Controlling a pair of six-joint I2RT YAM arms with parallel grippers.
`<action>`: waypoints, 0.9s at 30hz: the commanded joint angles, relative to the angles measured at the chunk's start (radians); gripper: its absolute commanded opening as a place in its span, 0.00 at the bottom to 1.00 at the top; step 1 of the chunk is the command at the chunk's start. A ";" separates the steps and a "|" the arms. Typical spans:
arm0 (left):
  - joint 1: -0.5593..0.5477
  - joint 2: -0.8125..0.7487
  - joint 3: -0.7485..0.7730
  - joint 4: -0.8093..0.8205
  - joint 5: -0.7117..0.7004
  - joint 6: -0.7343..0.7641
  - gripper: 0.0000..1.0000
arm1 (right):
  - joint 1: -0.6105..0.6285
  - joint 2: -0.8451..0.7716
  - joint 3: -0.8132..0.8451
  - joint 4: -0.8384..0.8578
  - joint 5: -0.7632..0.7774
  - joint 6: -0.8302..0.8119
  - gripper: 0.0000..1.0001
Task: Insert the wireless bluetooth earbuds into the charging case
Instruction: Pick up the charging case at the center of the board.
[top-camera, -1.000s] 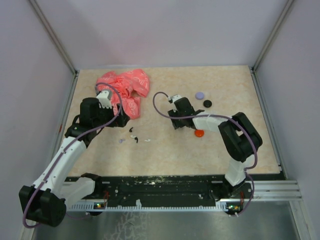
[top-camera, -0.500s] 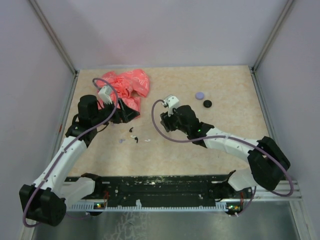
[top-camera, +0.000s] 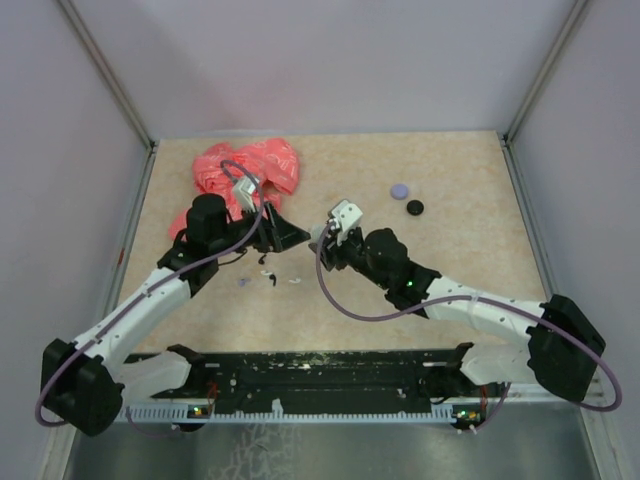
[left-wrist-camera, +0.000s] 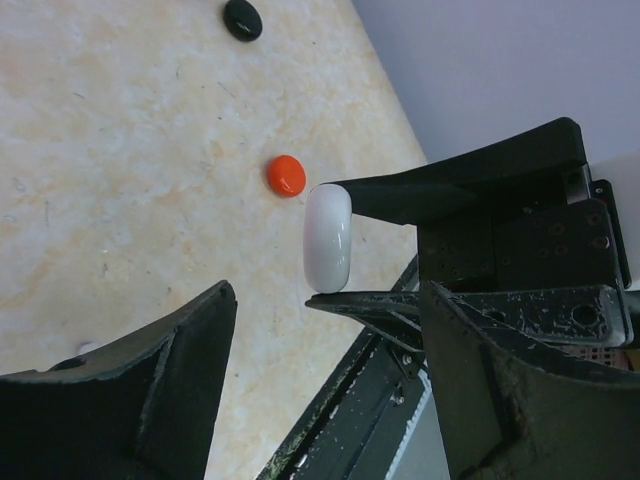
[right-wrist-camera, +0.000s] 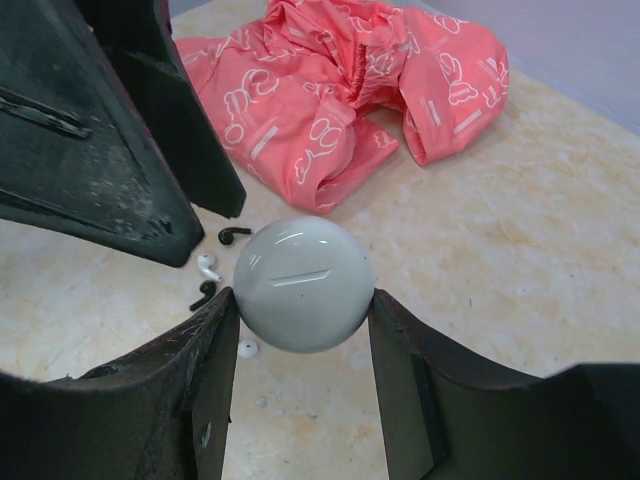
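Note:
My right gripper (right-wrist-camera: 303, 300) is shut on the closed round white charging case (right-wrist-camera: 303, 285) and holds it above the table. The case also shows edge-on in the left wrist view (left-wrist-camera: 328, 238), between the right gripper's black fingers. My left gripper (left-wrist-camera: 328, 292) is open and empty, right beside the case; in the top view it (top-camera: 292, 236) faces the right gripper (top-camera: 322, 245). Several earbuds lie on the table below: two black ones and two white ones. They show in the top view (top-camera: 268, 270) under the left gripper.
A crumpled pink bag (top-camera: 245, 170) lies at the back left. A purple disc (top-camera: 401, 190) and a black disc (top-camera: 415, 207) sit at the back right. A red disc (left-wrist-camera: 287, 175) lies on the table beyond the case. The black rail (top-camera: 320, 375) runs along the near edge.
My right gripper has risen from the table's middle and moved slightly left. My left gripper has moved right, off the pink bag, until the two grippers meet above the earbuds.

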 joint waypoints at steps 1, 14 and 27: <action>-0.054 0.035 0.001 0.100 -0.050 -0.037 0.76 | 0.022 -0.044 -0.010 0.102 0.005 -0.024 0.37; -0.104 0.100 0.013 0.176 -0.052 -0.057 0.49 | 0.034 -0.071 -0.045 0.154 -0.011 -0.040 0.37; -0.111 0.076 0.050 0.113 -0.078 0.107 0.05 | 0.013 -0.100 -0.047 0.080 -0.130 -0.071 0.55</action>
